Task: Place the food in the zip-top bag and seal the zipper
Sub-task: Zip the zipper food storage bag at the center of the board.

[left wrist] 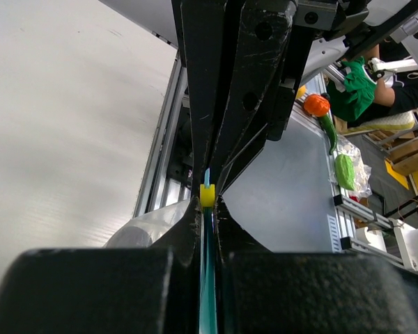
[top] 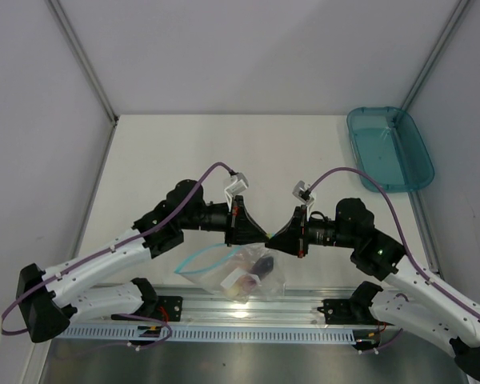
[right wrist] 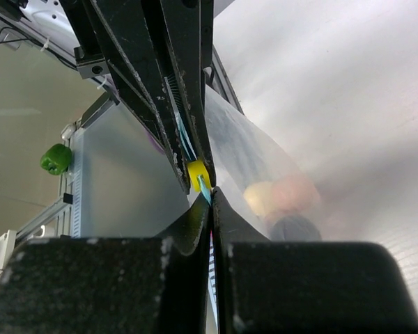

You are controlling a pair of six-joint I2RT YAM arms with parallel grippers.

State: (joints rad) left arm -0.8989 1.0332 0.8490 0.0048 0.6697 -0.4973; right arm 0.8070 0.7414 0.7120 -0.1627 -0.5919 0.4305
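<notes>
Left edge: the bench [top: 156, 160] runs matt white and bare up to the left wall, with open room to the left of my left arm and towards the back.
My left fingers [top: 256, 231]: together, clamped flat on the zipper [left wrist: 207, 278], tips pointing right.
Zipper: a thin teal-blue strip, pinched from both sides.
Slider [left wrist: 207, 195]: a small yellow block on the strip, between my two sets of fingertips.
Zip-top bag [top: 224, 276]: clear, crinkly film sagging below the strip, close to the slotted metal rail [top: 248, 332] at the near edge.
Food [top: 263, 262]: inside the bag, one dark purple oblong piece beside pale cream and peach-pink round ones.
My right fingers [top: 278, 235]: together, clamped on the same strip, tips almost meeting the left ones.
Right edge: a glossy teal tray [top: 416, 164] with rounded corners sits by the right wall, well apart.
</notes>
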